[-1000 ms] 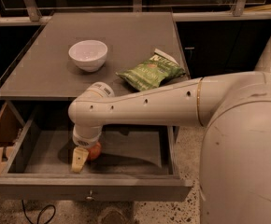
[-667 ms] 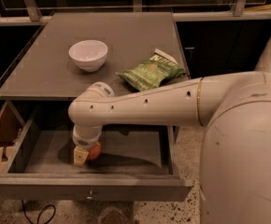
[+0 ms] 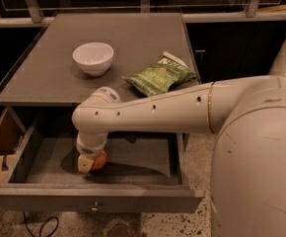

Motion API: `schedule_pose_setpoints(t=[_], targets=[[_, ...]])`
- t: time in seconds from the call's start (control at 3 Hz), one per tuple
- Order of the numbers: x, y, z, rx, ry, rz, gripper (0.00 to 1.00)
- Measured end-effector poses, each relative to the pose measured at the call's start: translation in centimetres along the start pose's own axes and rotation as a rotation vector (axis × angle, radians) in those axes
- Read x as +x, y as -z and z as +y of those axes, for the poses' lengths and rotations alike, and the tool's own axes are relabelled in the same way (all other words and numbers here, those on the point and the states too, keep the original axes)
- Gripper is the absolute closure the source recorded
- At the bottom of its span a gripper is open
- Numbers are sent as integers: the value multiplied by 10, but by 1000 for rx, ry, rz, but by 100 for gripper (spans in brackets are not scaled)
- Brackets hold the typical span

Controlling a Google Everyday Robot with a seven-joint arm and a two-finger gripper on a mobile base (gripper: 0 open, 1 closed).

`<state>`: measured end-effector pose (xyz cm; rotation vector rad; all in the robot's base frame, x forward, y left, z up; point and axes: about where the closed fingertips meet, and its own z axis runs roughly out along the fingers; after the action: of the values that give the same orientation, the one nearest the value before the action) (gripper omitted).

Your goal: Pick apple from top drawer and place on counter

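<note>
The robot's gripper (image 3: 90, 162) reaches down into the open, wide grey-brown top drawer (image 3: 133, 158), pressed against the small round red-orange apple (image 3: 101, 160) lying on the drawer floor; whether it has clamped the fruit cannot be told. Above and behind it, the flat grey-brown counter (image 3: 128, 36) bears a white ceramic bowl (image 3: 93, 58) and a green crisp packet (image 3: 159, 75).

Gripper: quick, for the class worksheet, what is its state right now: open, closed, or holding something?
Gripper: low inside the top drawer, right against the apple; partly open and still closing, though whether it is gripping cannot be told.
</note>
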<state>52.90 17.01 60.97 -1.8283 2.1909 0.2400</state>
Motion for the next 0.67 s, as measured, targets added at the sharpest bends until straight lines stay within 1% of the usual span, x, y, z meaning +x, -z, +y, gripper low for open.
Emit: schedule_pose_setpoints(t=[0.33, 0.67], targets=[[0, 0, 0, 0, 0, 0, 98], [2, 5, 1, -2, -9, -1, 100]])
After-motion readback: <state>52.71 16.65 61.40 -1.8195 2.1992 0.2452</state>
